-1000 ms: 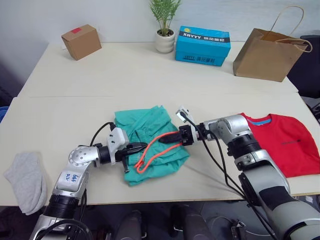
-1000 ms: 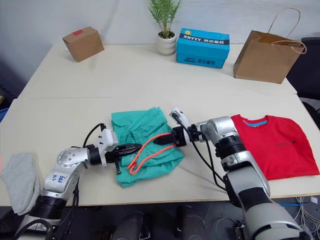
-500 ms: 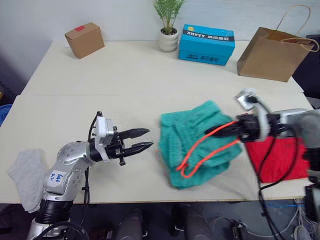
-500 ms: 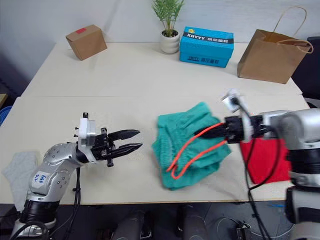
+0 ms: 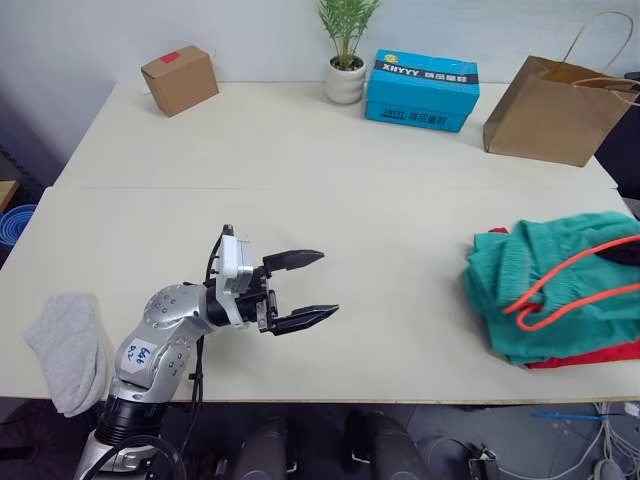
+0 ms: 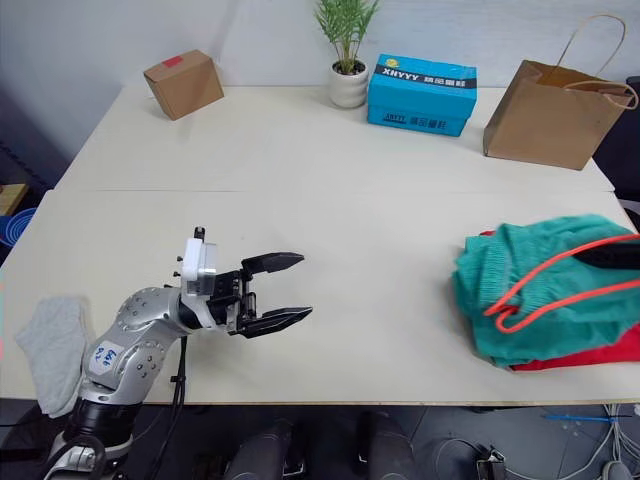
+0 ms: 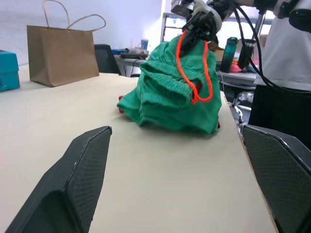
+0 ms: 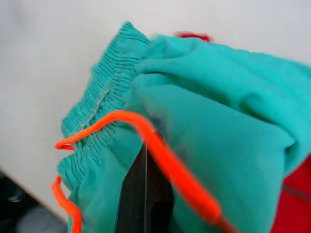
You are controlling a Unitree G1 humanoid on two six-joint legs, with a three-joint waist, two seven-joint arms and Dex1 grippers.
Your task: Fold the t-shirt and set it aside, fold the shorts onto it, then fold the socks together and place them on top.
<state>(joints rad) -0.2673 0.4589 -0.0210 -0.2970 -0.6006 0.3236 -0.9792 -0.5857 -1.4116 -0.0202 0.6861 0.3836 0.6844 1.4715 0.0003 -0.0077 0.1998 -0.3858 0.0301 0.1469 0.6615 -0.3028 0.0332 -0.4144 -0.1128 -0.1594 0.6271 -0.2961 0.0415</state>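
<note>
- The shorts point(image 5: 555, 290) hang bunched from the right claw at the right edge of the table point(image 5: 300, 150), over the t-shirt point(image 5: 590, 352), whose red shows beneath them along the front and at their far left corner.
- An orange cord point(image 5: 560, 285) loops over the shorts.
- The right claw point(image 8: 146, 194) is shut on the shorts: the right wrist view shows its dark fingers pressed together into the teal cloth just under the cord, beside the gathered waistband point(image 8: 97, 107).
- The left claw point(image 5: 308, 288) hovers over the front left part of the table, fingers spread wide, holding nothing.
- The shorts are well apart from the left claw, straight across bare table from its fingertips; the left wrist view shows them between its two spread fingers point(image 7: 73, 179), far off.
- A grey sock point(image 5: 68, 338) lies at the front left corner, near the left arm and to the left of the left claw.
- Along the far edge stand a cardboard box point(image 5: 180, 80), a potted plant point(image 5: 347, 50), a blue box point(image 5: 421, 77) and a paper bag point(image 5: 555, 105).
</note>
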